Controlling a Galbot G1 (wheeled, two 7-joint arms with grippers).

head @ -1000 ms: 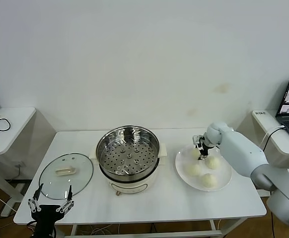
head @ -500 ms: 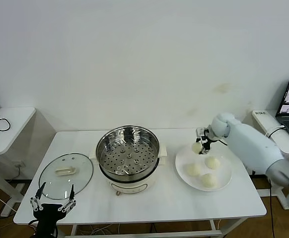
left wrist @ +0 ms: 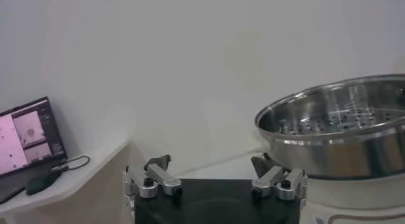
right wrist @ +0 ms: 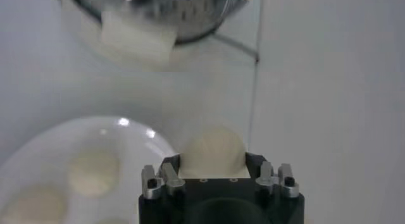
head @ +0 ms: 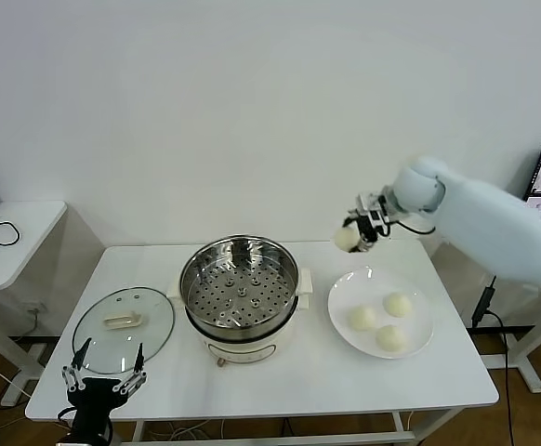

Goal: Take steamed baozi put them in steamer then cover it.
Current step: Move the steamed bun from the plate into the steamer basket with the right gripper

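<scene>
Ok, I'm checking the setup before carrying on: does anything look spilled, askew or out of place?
Nothing stands out. The steamer sits upright, the lid lies flat beside it, three buns rest on the plate, and the right end effector holds a fourth bun in the air.

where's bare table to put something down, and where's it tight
Bare table runs along the front edge, from the lid past the steamer to the plate. The back left corner behind the lid is bare too. It is tight between steamer and plate, and between lid and steamer. The plate holds three buns.
</scene>
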